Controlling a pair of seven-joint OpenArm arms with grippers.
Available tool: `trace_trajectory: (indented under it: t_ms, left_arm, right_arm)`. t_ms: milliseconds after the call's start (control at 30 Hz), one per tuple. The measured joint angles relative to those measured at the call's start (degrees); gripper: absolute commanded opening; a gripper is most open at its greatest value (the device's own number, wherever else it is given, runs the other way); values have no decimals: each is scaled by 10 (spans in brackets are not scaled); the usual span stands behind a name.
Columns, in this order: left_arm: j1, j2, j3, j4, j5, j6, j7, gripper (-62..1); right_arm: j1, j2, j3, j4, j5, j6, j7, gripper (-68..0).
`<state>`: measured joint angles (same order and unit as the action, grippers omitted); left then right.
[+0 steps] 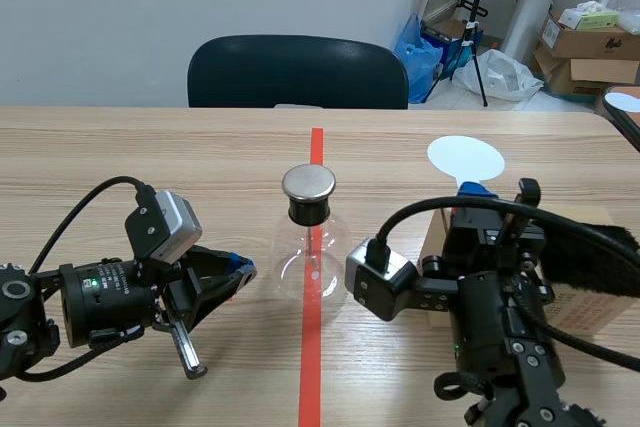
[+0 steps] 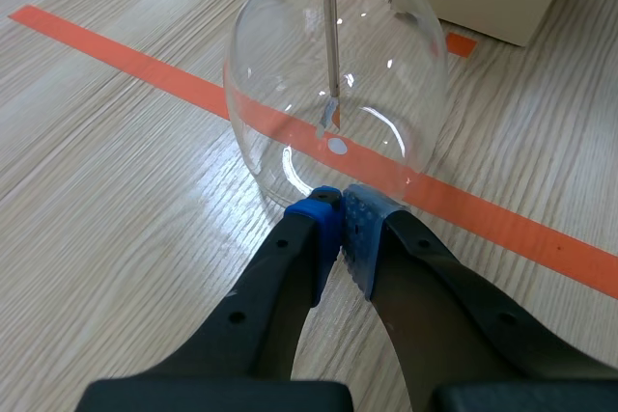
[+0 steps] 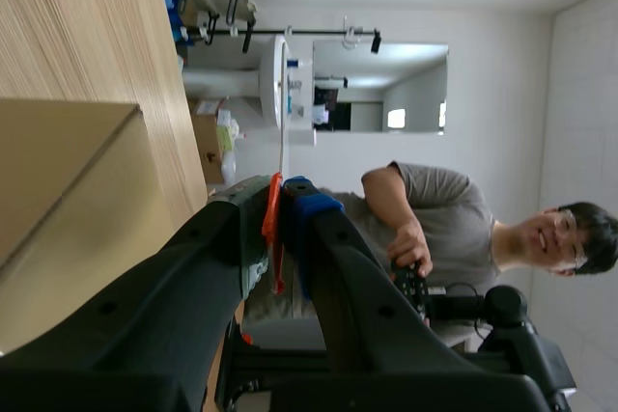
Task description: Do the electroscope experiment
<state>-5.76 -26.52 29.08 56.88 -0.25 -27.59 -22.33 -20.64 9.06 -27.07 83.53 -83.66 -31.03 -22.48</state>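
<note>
Holding a white disc wand (image 1: 466,158) clamped in its right pincer (image 3: 280,202), right of the glass electroscope flask (image 1: 309,252) at the middle of the surface (image 1: 150,147), the robot seems about to charge it, so the disc must next reach the metal cap (image 1: 308,183); the left pincer (image 2: 340,202) sits closed, empty, beside the flask.

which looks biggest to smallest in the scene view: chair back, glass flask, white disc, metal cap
1. chair back
2. glass flask
3. white disc, about as wide as the flask but flatter
4. metal cap
</note>
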Motion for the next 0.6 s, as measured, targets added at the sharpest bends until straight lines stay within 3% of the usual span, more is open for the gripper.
trace_trajectory:
  t_ms: [267,600]
  left_arm:
    - [0,0,0,0,0,0,0,-582]
    - [0,0,0,0,0,0,0,-582]
  right_arm:
    - [0,0,0,0,0,0,4,-665]
    - [1,0,0,0,0,0,136,-665]
